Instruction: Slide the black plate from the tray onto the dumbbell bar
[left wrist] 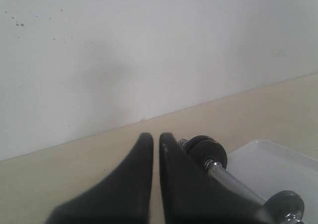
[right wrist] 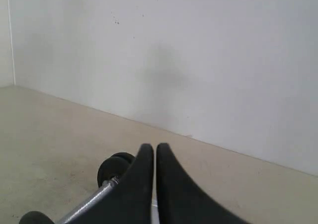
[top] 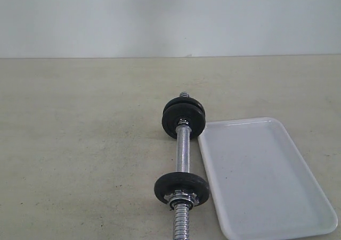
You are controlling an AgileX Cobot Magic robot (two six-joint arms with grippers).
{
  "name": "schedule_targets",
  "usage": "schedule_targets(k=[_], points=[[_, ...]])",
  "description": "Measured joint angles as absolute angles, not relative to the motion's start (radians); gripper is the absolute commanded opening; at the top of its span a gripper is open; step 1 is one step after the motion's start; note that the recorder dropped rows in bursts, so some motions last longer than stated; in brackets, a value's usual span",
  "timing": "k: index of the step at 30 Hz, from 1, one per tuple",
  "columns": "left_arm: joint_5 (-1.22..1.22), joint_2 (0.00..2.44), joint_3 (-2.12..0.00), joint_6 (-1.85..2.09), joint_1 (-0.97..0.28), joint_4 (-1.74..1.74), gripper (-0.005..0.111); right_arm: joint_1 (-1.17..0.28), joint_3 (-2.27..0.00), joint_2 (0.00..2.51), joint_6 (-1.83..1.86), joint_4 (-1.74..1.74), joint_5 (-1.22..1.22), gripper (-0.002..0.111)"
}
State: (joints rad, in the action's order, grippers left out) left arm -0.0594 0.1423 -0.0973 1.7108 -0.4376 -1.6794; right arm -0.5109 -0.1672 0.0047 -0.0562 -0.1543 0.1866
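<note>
Item: bar (top: 184, 147), chrome, lying on the worktop (top: 80, 144) just beside the tray (top: 266, 176). Tray: white, bare, no disc on it. Far end of bar: two black discs pressed together; plate (top: 184, 105) judged to be the outer one, so already threaded on. Near end: single disc (top: 181, 188) backed by a star nut (top: 180, 199). Left end effector (left wrist: 156, 137): fingers together, holding nothing, raised well above the worktop. Right end effector (right wrist: 154, 147): fingers together, empty, also raised, off to the right of the bar. Handling note: the step appears to be finishing off; any further move should stay clear of the bar, which could roll, and check the plate sits flush against its neighbour.
</note>
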Motion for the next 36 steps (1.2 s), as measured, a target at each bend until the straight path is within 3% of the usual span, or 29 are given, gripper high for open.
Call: schedule_targets(k=[12,27,36], points=[[-0.058,0.142,-0.097,1.711,-0.438,-1.679,0.004,-0.498,-0.167,0.005,-0.06,-0.154,0.228,0.0],[-0.058,0.142,-0.097,1.711,-0.438,-1.679,0.004,-0.137,-0.167,0.005,-0.08,-0.141,0.452,0.0],[-0.058,0.142,-0.097,1.711,-0.438,-1.679,0.004,-0.091,-0.167,0.005,-0.063,-0.14,0.473,0.0]])
